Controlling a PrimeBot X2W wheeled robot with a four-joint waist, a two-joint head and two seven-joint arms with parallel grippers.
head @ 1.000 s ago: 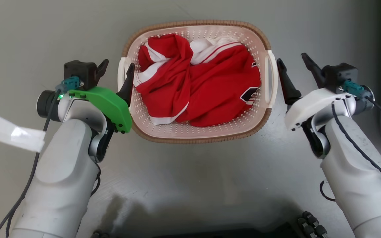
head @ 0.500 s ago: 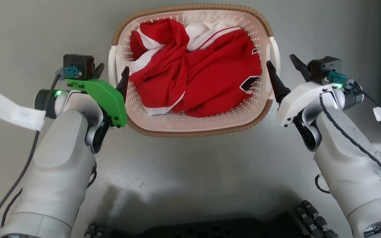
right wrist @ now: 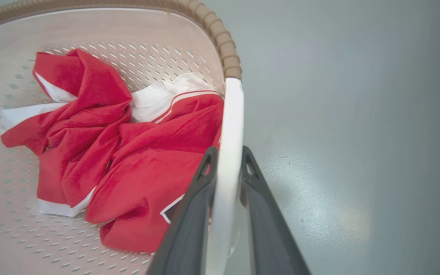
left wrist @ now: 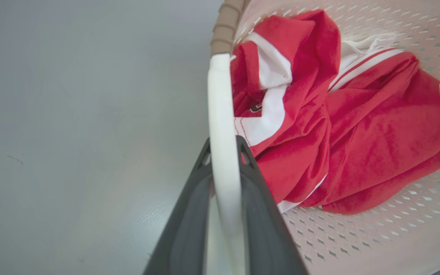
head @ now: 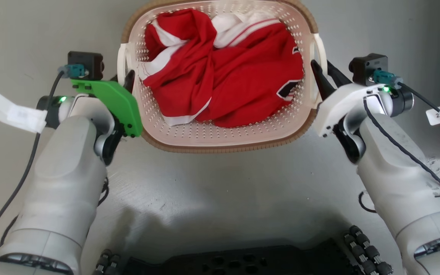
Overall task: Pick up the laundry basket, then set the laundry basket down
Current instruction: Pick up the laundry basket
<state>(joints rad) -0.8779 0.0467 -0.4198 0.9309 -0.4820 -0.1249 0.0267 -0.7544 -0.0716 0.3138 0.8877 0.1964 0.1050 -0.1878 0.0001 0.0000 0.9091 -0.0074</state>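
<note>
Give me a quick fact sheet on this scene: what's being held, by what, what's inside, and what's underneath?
Held: basket, cream with brown rim
Left end effector: shut on left handle
Right end effector: shut on right handle
Inside: red-and-white clothing
Underneath: grey floor
Lifted off floor: cannot tell

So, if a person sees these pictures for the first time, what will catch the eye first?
The bright red-and-white clothing, heaped in the cream basket at the top middle of the head view. Next, the two grippers: the left gripper pinches the basket's left handle, the right gripper its right handle.
</note>
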